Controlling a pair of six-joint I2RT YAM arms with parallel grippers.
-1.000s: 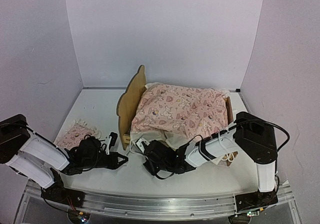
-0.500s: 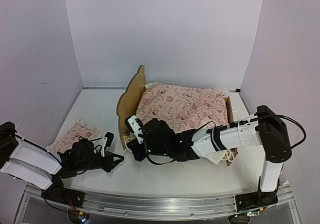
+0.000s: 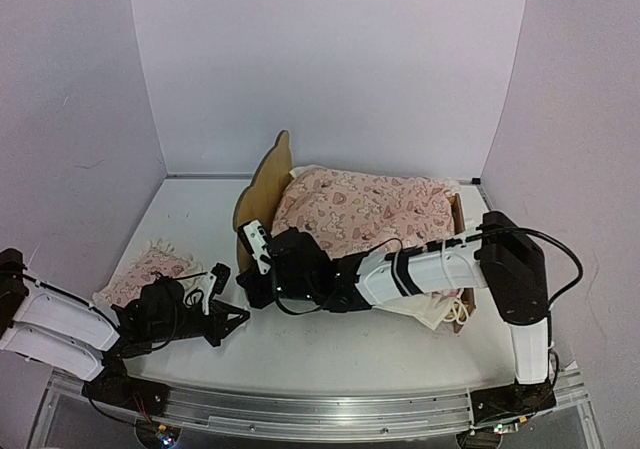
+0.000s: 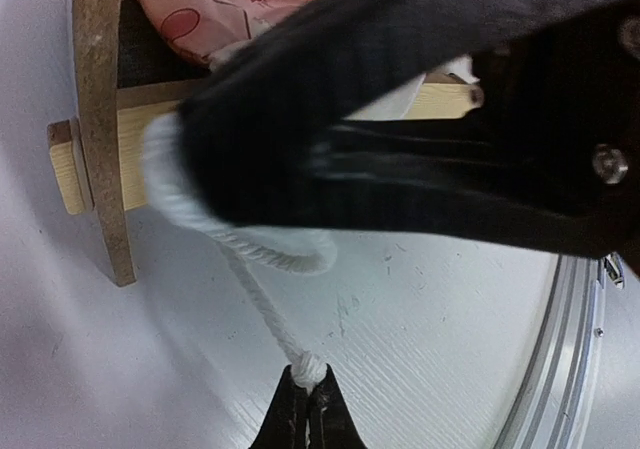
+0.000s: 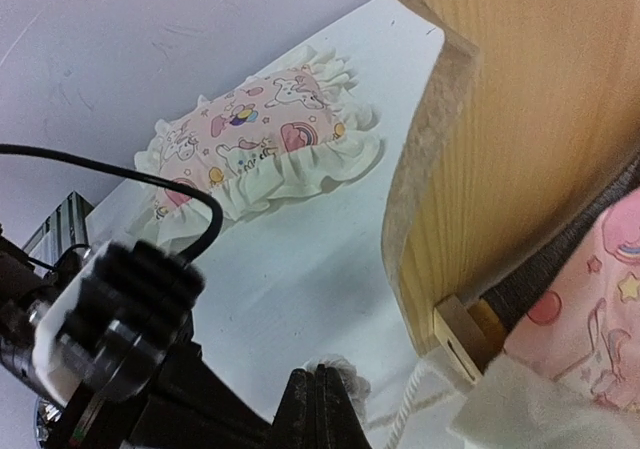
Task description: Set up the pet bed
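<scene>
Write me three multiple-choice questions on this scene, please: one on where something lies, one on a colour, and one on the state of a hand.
1. Where does the small pink ruffled pillow lie?
A) leaning on the back wall
B) on the white table, left of the light plywood wavy headboard in the top view
C) on the metal rail at the near edge

2. What colour is the patterned, white-ruffled blanket?
A) pink
B) blue
C) green

3. How is the left hand?
A) wide open
B) shut on nothing
C) shut on a white twisted cord

Answers:
1 B: the pillow lies flat on the table beside the headboard.
2 A: the fabric is pink with small prints.
3 C: the left wrist view shows the cord pinched between the closed fingertips.
</scene>
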